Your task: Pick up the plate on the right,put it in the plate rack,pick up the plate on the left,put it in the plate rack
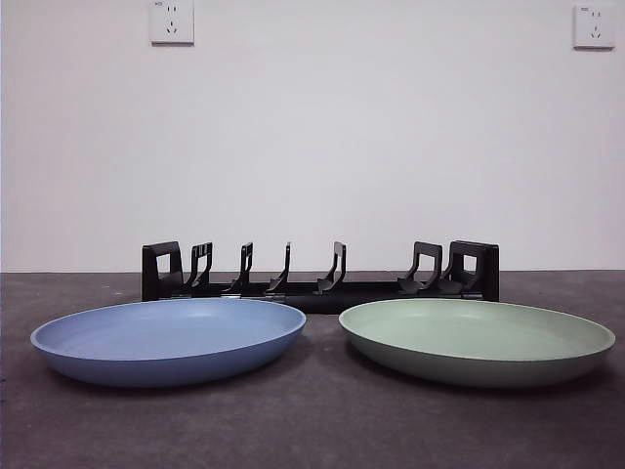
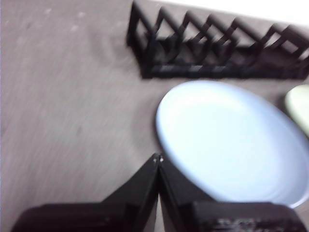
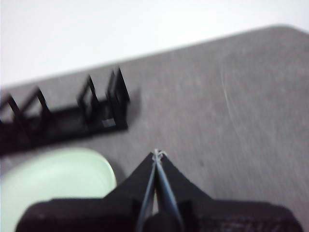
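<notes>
While plates lie flat, plate rack runs left-right.

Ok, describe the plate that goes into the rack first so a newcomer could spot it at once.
Find the black plate rack standing across the dark table. Two shallow plates lie flat in front of it, side by side and apart. The one meant is the green plate on the right; its neighbour is the blue plate.

A dark grey, matte table surface fills the lower part of the frame, meeting a plain white wall that carries two white plastic sockets (one upper left, one upper right).
</notes>
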